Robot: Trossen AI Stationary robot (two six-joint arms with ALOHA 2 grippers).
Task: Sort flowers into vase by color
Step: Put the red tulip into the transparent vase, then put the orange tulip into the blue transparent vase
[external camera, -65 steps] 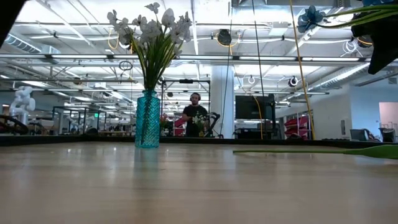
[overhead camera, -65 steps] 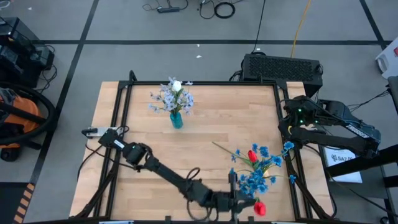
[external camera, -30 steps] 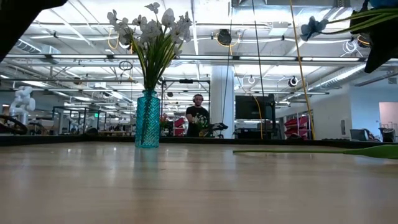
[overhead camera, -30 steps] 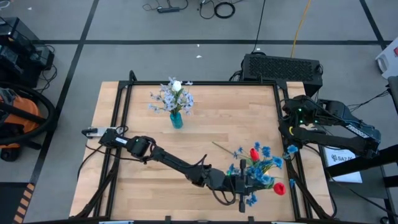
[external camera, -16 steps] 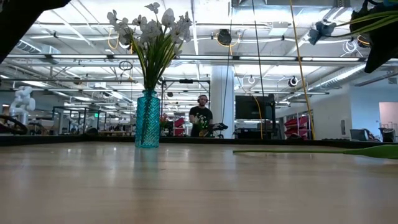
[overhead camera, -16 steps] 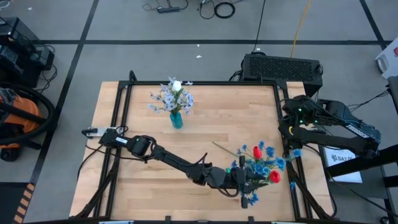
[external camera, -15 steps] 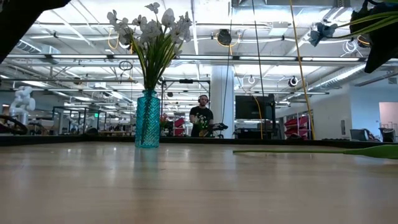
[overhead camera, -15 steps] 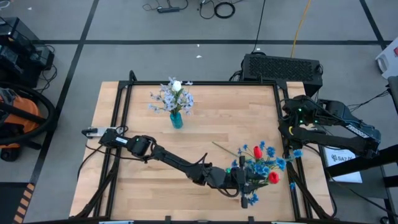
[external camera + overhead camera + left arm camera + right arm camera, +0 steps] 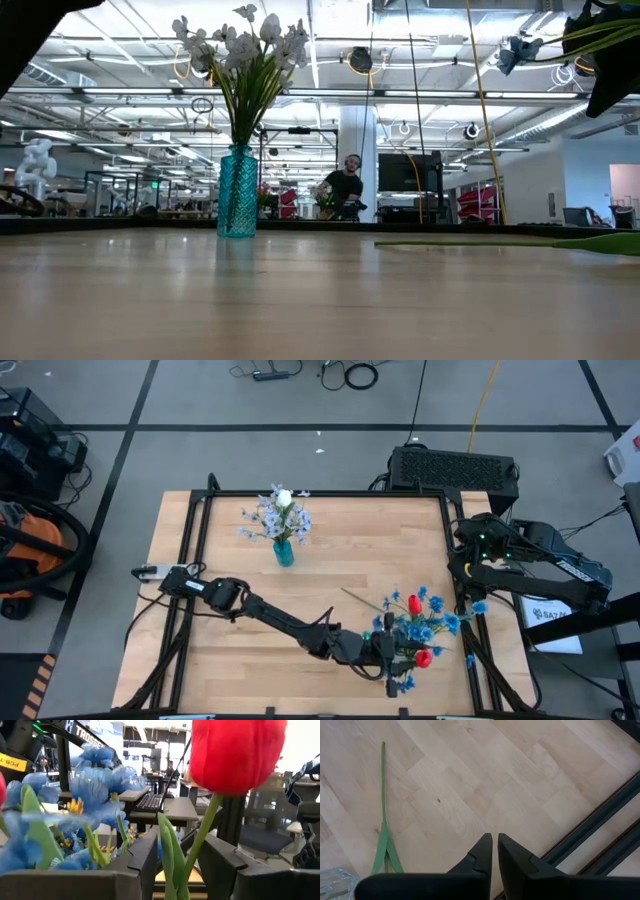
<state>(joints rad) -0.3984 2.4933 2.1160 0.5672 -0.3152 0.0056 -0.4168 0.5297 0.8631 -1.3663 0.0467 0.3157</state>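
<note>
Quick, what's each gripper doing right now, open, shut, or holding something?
Left gripper: holding the green stem of a red tulip, raised among the bright blue sprays.
Right gripper: shut, empty, waiting at the table's right edge.

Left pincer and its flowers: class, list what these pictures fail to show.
- High view: left pincer is partly hidden by blue sprays; its grip is unseen.
- Left wrist view: red tulip top is cut off by the edge.
- Low view: held flowers run off the corner.
</note>
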